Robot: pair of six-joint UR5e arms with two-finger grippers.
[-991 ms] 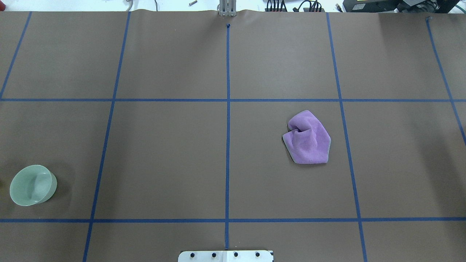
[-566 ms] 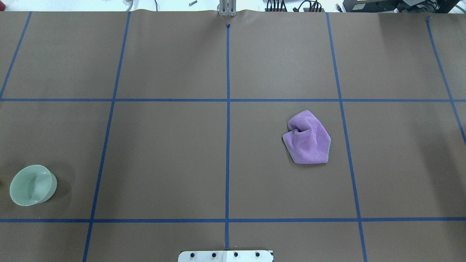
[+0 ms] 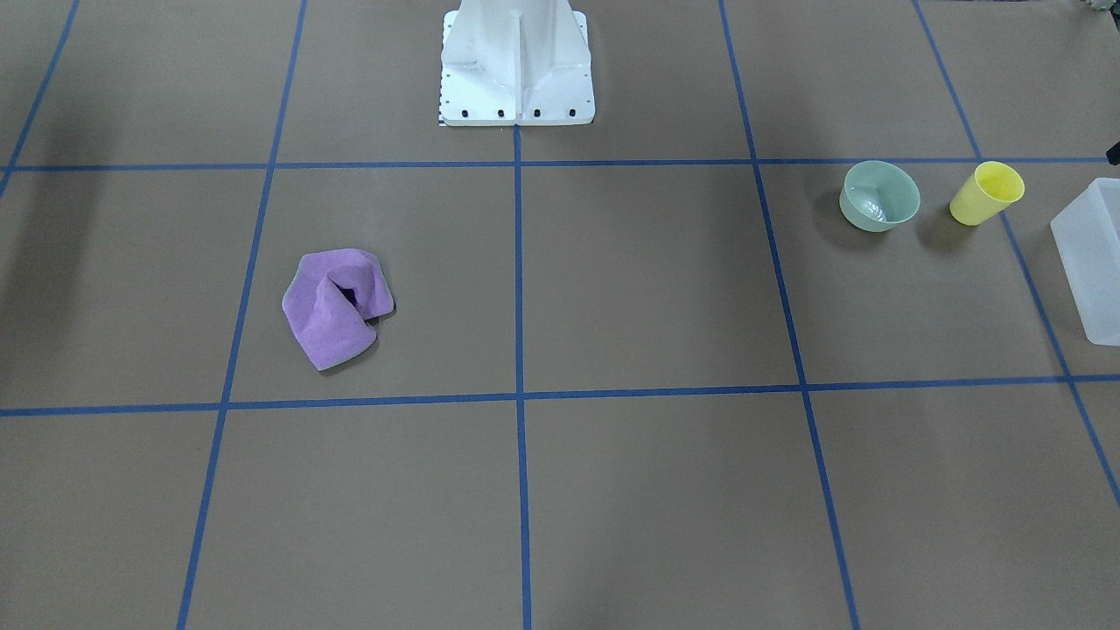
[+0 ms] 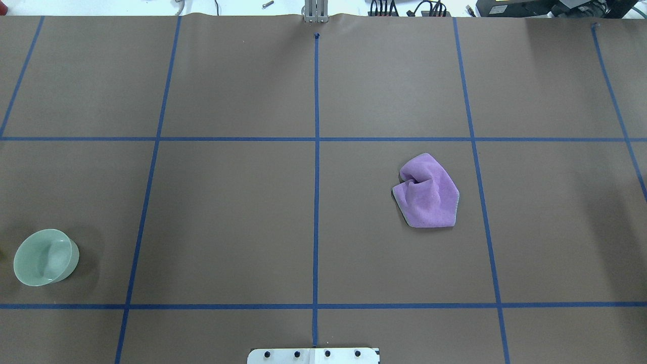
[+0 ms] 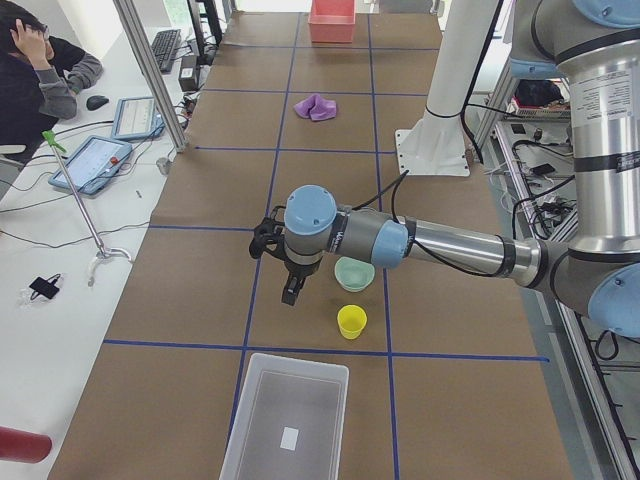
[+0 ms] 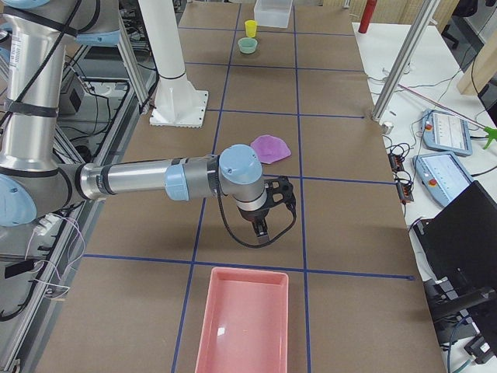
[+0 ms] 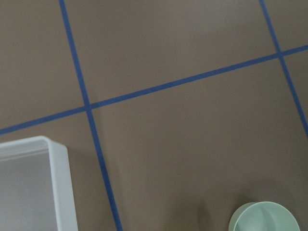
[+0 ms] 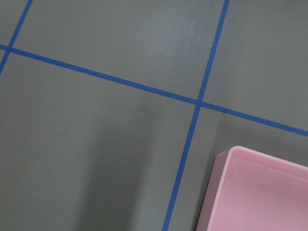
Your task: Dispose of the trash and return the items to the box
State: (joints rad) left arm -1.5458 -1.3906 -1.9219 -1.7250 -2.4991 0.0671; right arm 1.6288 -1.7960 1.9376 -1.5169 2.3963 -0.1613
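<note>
Nothing has shifted: cloth [image 4: 427, 192] and bowl [image 4: 44, 257] lie untouched, left claw [image 5: 291, 292] and right claw [image 6: 262, 230] hover, apart or together I cannot tell, so sorting seems unstarted, needing a first descent.

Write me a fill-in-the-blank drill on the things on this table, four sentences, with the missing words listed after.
The crumpled cloth is coloured ___.
The cup standing between the green bowl and the clear box is coloured ___.
The cloth lies on the robot's ___ side.
The tray at that same end is coloured ___.
Missing words: purple, yellow, right, pink.
</note>
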